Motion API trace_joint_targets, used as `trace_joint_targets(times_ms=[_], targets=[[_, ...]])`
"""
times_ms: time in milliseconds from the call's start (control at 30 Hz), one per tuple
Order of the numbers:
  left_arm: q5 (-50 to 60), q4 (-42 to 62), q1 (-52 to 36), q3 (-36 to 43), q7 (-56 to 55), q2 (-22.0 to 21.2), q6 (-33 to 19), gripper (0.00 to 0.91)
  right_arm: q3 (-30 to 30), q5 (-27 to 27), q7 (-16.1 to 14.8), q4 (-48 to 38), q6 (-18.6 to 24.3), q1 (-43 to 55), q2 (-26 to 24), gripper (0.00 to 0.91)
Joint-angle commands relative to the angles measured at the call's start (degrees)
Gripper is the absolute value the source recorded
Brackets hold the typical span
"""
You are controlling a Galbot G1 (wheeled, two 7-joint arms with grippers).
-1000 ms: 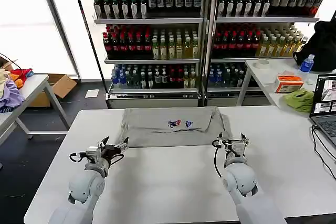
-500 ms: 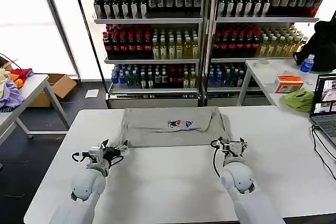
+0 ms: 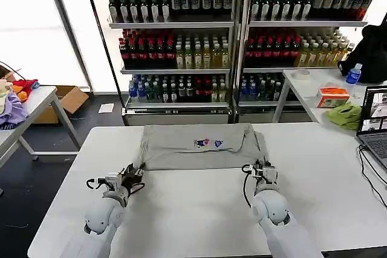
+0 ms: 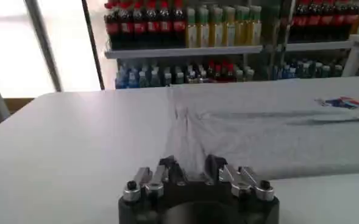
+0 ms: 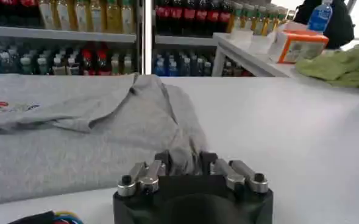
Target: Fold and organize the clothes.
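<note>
Shirt: one grey shirt (image 3: 199, 146) lies flat on the white surface (image 3: 181, 209), long axis running left to right, chest graphic up.
Left tool (image 3: 128, 176): at the near left corner of the shirt, fingers closed on the hem.
Right tool (image 3: 262, 170): at the near right corner, pinching the cloth too.
Direction: the shirt stretches away from both tools, each equally near its own corner.
Count: one shirt, two tools.
</note>
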Motion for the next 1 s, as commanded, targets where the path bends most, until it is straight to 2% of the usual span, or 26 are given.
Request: trace_joint_targets(times_ms=[33, 233, 433, 567, 667, 767, 1000], targets=[[0.3, -1.6, 1.5, -0.3, 0.1, -0.1, 0.1, 0.01, -0.1, 0.9, -0.1, 1.5, -0.1, -2.0, 0.0, 0.0], [0.6, -6.2, 4.3, -1.1, -0.1, 0.2, -0.4, 0.0, 0.6, -0.6, -0.2, 6.7, 0.3, -4.7, -0.7, 0.0], [0.6, -15.5, 9.9, -2.2, -0.9, 1.8, -1.0, 0.01, 1.4, -0.9, 0.8, 19.2, -0.4, -10.4, -2.4, 0.0], [0.5, -23.0, 16.2, -3.5, -1.3, 3.1, -1.2, 0.01, 1.4, -1.6, 2.4, 26.5, -0.4, -14.2, -3.0, 0.0], [0.4, -29.3, 22.2, -4.2, -1.6, 3.3, -1.6, 0.01, 0.9, -5.0, 3.3, 30.5, 1.3, -18.9, -3.1, 0.0], [0.5, -33.0, 27.6, -4.7, -2.0, 3.0, -2.1, 0.0, 1.2, -5.0, 5.2, 34.1, 1.5, -24.5, -3.4, 0.0], [0.1, -38.6, 38.5, -7.8, -3.1, 4.8, -2.3, 0.01, 4.3, -7.2, 4.9, 38.4, 4.0, -36.6, -6.9, 0.0]])
